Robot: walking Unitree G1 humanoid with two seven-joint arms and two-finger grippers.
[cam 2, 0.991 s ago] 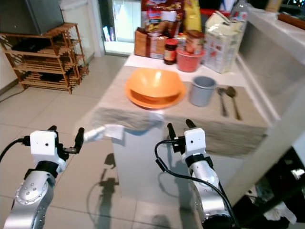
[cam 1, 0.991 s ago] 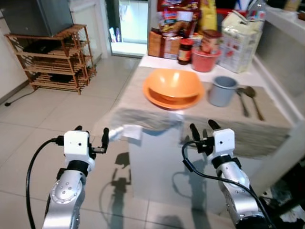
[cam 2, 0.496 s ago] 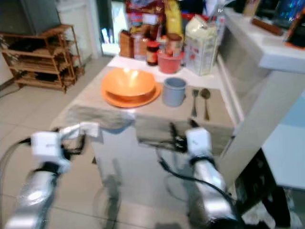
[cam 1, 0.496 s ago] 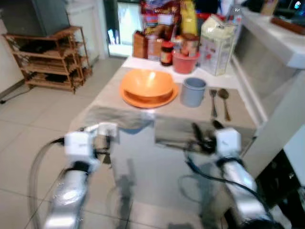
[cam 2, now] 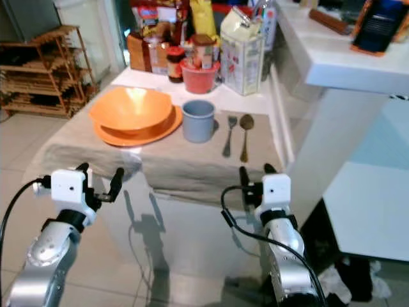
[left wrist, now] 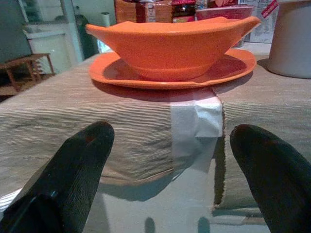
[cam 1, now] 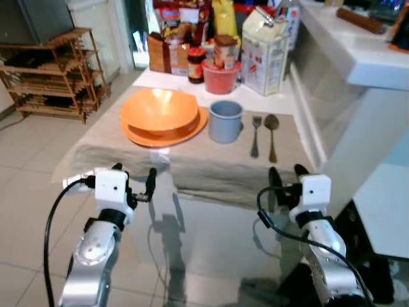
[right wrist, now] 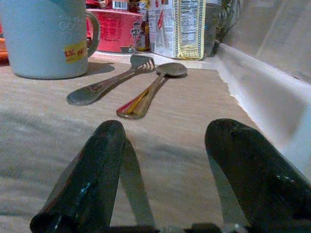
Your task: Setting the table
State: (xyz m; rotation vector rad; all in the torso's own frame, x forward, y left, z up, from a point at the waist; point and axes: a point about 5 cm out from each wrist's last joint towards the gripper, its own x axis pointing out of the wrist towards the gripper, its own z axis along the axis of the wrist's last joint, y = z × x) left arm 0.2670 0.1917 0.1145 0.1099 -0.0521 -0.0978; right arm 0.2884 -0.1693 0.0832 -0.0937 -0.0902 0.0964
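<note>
Both grippers now nearer table (cam 1: 192,169) | left gripper (cam 1: 134,176) fingers spread | right gripper (cam 1: 289,176) fingers spread

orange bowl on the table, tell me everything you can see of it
The orange bowl is matte, plastic-looking, wide and shallow, with a wavy rim that rises to points. It sits upright and looks empty, resting on a matching orange plate on the beige table runner. A grey-blue mug stands just to its right, apart from it. The left pincer is before the table edge, not touching it.
</note>
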